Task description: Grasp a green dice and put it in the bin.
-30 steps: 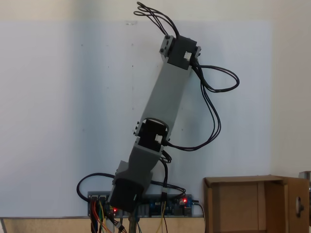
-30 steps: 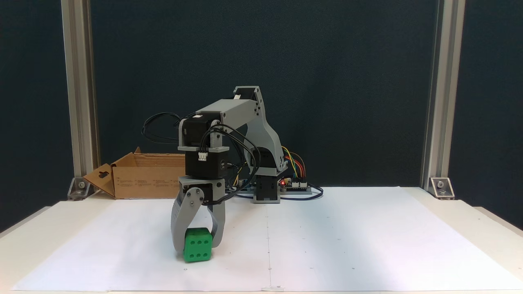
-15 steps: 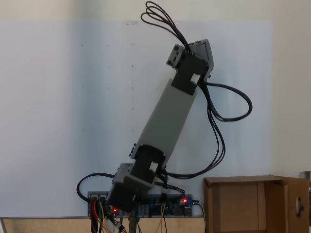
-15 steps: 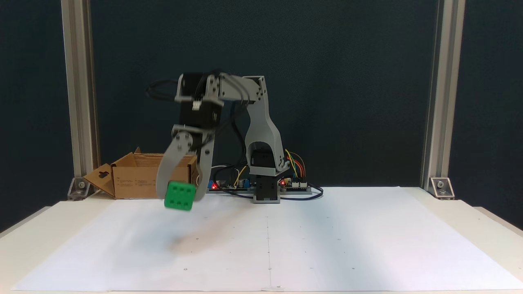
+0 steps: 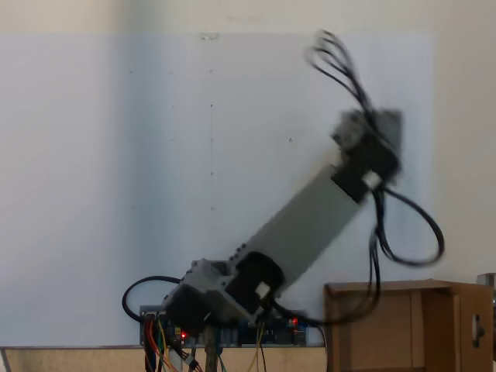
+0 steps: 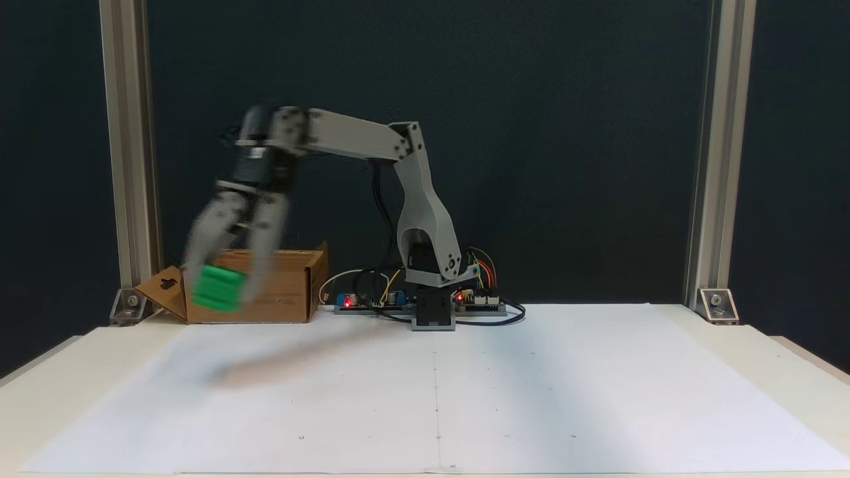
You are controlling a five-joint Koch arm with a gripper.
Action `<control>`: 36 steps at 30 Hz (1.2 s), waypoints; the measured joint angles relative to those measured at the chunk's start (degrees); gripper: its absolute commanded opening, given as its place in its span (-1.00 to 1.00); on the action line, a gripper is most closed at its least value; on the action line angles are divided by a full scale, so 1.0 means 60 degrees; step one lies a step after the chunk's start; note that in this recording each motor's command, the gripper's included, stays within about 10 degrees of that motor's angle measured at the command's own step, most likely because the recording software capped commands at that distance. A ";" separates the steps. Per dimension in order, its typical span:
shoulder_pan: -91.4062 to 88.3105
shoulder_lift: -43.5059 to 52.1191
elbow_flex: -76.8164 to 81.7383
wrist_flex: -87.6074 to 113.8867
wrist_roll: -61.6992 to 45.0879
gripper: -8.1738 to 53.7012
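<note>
Hand gripping green dice midair

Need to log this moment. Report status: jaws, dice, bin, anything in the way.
Gripper jaws shut on green dice, airborne, motion-blurred. Dice in front of bin, not yet inside. Nothing seen in the way.

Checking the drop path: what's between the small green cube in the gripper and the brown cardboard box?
Nothing visible. In a fixed view the green cube, held by the gripper, hangs before the cardboard box wall.
</note>
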 measured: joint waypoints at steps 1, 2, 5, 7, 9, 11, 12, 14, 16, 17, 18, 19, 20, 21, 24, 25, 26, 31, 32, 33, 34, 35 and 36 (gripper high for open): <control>0.0132 0.0015 0.0000 -0.0103 -0.0132 -0.35; 0.0527 0.0132 0.0000 -0.0381 -0.0601 -0.35; 0.1772 0.0645 0.0000 -0.0454 -0.1553 -0.35; 0.2827 0.1069 0.0015 -0.0439 -0.2271 -0.35; 0.3501 0.1274 0.0015 -0.0439 -0.2974 -0.35; 0.4277 0.1465 0.0000 -0.0439 -0.3604 -0.35; 0.4644 0.1538 0.0000 -0.0439 -0.3911 -0.35; 0.5376 0.1626 0.0000 -0.0439 -0.4585 -0.35; 0.5962 0.1772 0.0000 -0.0352 -0.5171 -0.35; 0.6255 0.1860 0.0000 -0.0190 -0.5435 -0.35; 0.6519 0.1948 0.0000 0.0015 -0.5698 -0.35; 0.7061 0.2065 0.0000 0.0557 -0.6270 -0.35; 0.7163 0.2080 0.0000 0.0732 -0.6416 -0.35; 0.7661 0.2080 0.0000 0.1289 -0.6885 -0.35; 0.8232 0.2080 0.0000 0.1919 -0.7397 -0.35; 0.8452 0.2080 0.0000 0.2168 -0.7603 -0.35; 0.8657 0.2080 0.0000 0.2402 -0.7793 -0.35; 0.9448 0.2080 0.0000 0.2959 -0.8555 -0.35; 0.9624 0.2080 0.0000 0.2988 -0.8701 -0.35; 0.9771 0.2051 0.0000 0.3003 -0.8848 -0.35; 0.9873 0.2036 0.0000 0.3032 -0.8994 -0.35; 0.9990 0.1978 0.0000 0.3047 -0.9111 -0.35; 1.0107 0.1772 0.0000 0.3047 -0.9287 -0.35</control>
